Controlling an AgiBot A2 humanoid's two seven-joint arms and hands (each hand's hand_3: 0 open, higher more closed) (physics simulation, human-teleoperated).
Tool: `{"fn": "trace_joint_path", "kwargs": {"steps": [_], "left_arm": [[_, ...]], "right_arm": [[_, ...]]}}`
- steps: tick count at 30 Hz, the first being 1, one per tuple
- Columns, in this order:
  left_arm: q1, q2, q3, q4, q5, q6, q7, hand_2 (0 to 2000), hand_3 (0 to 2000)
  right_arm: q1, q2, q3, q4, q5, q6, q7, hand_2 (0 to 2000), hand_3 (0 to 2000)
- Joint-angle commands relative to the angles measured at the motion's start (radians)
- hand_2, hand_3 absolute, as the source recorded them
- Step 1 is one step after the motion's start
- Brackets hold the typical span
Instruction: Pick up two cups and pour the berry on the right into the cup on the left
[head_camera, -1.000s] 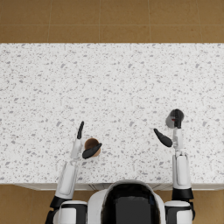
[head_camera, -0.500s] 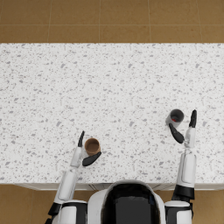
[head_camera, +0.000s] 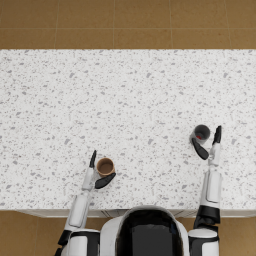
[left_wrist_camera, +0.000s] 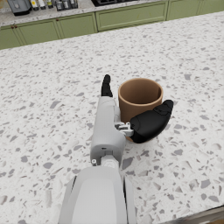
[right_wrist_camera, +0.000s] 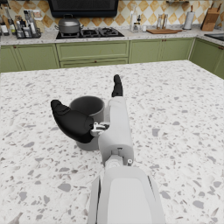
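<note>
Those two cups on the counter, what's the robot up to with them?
A humanoid robot is reaching for one cup with each hand. Its left hand is set around the brown cup, and its right hand sits beside the grey cup, which has something red inside. Both cups stand upright on the speckled counter. Whether either hand already grips its cup firmly can't be told. Nothing has been poured yet.

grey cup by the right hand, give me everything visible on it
The grey cup is a plain, handleless cylinder, matte-looking, standing upright on the speckled countertop toward its right side. Something small and reddish shows inside from the head view. The right hand brackets it, thumb on one side, fingers on the other; firm contact cannot be confirmed.
</note>
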Motion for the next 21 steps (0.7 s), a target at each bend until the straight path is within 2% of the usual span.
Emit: {"fn": "trace_joint_path", "kwargs": {"steps": [1, 2, 3, 7, 15, 20, 21], "left_arm": [[0.011, 0.008, 0.014, 0.003, 0.0, 0.0, 0.0, 0, 0], [0.015, 0.011, 0.011, 0.003, 0.0, 0.0, 0.0, 0, 0], [0.023, 0.017, 0.011, 0.017, 0.0, 0.001, 0.0, 0, 0], [0.031, 0.03, 0.008, 0.027, 0.0, 0.001, 0.0, 0, 0], [0.071, 0.065, 0.003, 0.089, 0.0, -0.009, -0.001, 0, 0], [0.065, 0.074, 0.014, 0.1, -0.001, -0.01, -0.002, 0, 0], [0.05, 0.07, 0.017, 0.073, 0.0, -0.009, -0.001, 0, 0]], "right_arm": [[0.043, -0.003, 0.027, -0.075, 0.0, 0.0, 0.0, 0, 0], [0.052, -0.005, 0.028, -0.093, 0.0, 0.0, 0.0, 0, 0], [0.094, -0.008, 0.043, -0.185, 0.0, 0.0, 0.0, 0, 0], [0.127, -0.018, 0.046, -0.276, 0.0, 0.0, 0.0, 0, 0], [0.169, -0.034, 0.044, -0.357, 0.0, 0.0, 0.0, 0, 0], [0.208, -0.041, 0.071, -0.404, 0.0, -0.003, 0.003, 0, 0], [0.193, -0.041, 0.067, -0.384, 0.0, -0.006, 0.003, 1361, 327]]}}
